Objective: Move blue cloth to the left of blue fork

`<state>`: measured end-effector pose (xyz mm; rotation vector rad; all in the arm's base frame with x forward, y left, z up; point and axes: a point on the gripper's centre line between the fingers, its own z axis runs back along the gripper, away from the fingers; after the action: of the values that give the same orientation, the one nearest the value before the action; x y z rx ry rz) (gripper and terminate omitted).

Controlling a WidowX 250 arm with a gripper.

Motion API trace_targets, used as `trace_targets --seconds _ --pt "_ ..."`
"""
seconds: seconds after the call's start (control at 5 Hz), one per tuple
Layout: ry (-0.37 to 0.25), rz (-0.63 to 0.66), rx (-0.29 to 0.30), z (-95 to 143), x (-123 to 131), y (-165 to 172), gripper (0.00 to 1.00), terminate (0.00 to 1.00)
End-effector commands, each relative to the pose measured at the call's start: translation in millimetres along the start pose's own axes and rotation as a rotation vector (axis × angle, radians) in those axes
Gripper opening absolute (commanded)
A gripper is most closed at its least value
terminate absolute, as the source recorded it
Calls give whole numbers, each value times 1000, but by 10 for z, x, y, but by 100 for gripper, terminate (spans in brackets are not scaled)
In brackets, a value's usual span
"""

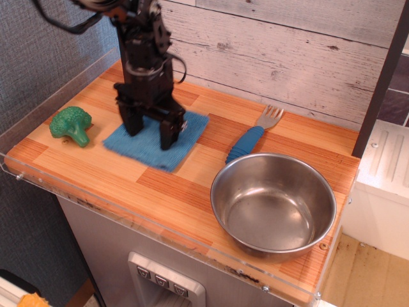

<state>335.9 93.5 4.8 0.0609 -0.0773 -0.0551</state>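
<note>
The blue cloth lies mostly flat on the wooden counter, left of centre. My gripper points straight down onto its middle. The fingers stand wide apart, pressing on the cloth beneath them, and the cloth travels with them. The blue fork lies to the right of the cloth, its blue handle toward the bowl and its grey tines toward the back wall. The cloth's right edge is a short gap from the fork handle.
A green broccoli toy sits at the counter's left end. A steel bowl stands at the front right, just before the fork. A plank wall runs along the back. A clear lip edges the counter's front.
</note>
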Motion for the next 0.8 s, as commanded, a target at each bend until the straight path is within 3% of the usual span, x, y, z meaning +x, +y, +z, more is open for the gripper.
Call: trace_targets --seconds 0.0,0.2,0.6 --pt "4 -61 -66 -187 389 -215 100 0" --pt "-20 -105 -63 -109 540 -277 100 0" --pt "-72 -71 -88 238 551 -257 100 0"
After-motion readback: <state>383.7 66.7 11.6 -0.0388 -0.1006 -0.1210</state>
